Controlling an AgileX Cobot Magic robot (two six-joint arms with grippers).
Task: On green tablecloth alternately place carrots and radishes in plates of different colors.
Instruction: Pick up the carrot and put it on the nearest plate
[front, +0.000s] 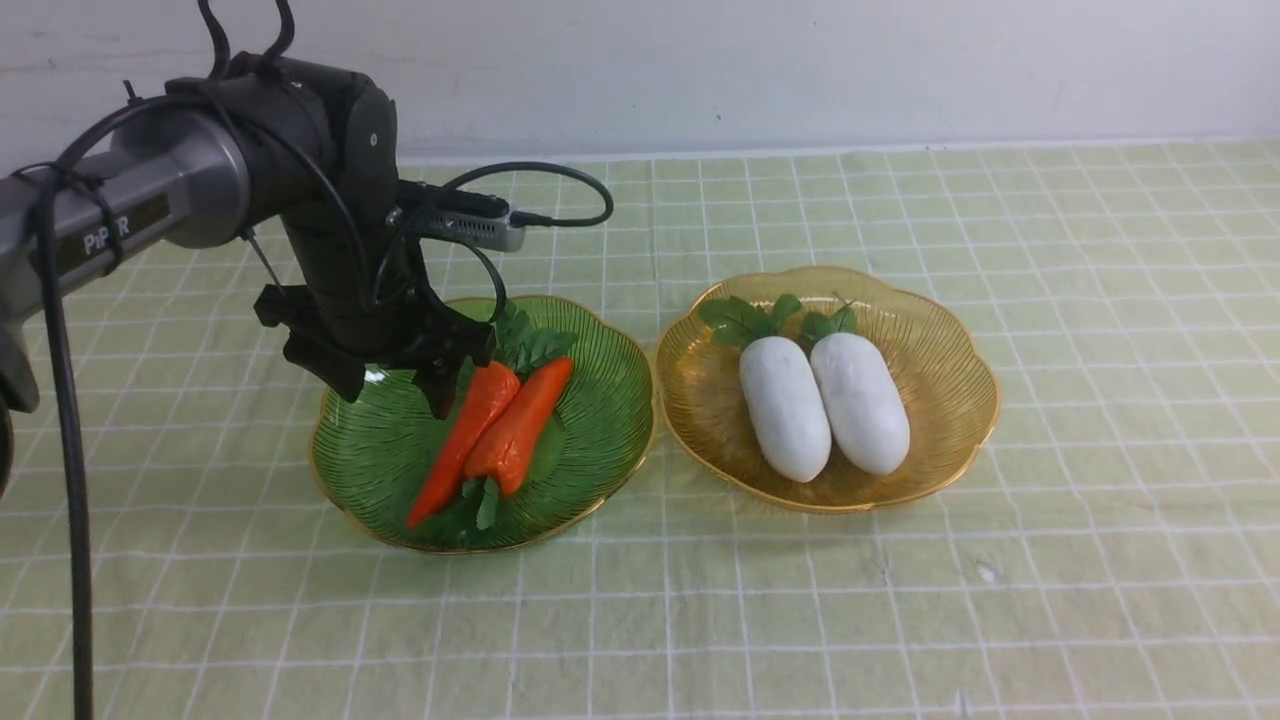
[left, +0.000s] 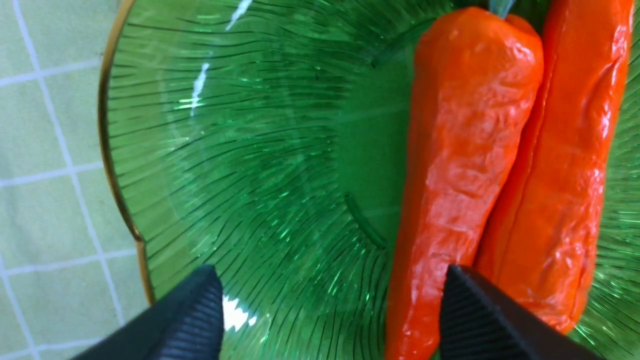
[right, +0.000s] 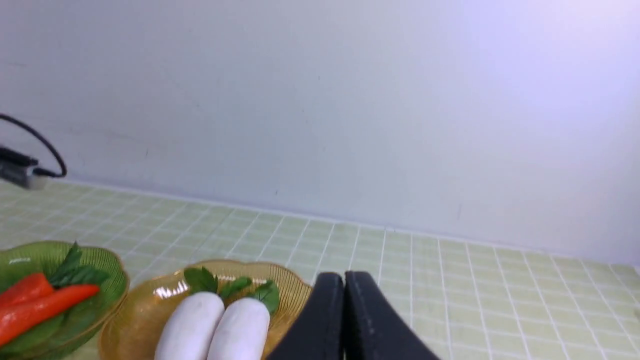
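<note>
Hanging spread over the green plate (front: 365, 455), the left jaws hold nothing.

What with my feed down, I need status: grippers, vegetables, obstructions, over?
Left gripper open over green plate, empty. Right gripper shut, empty. Both carrots in green plate, both radishes in amber plate. No obstruction seen.

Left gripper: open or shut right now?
Open. The left gripper has its fingertips wide apart above the green plate; both carrots lie in it.
</note>
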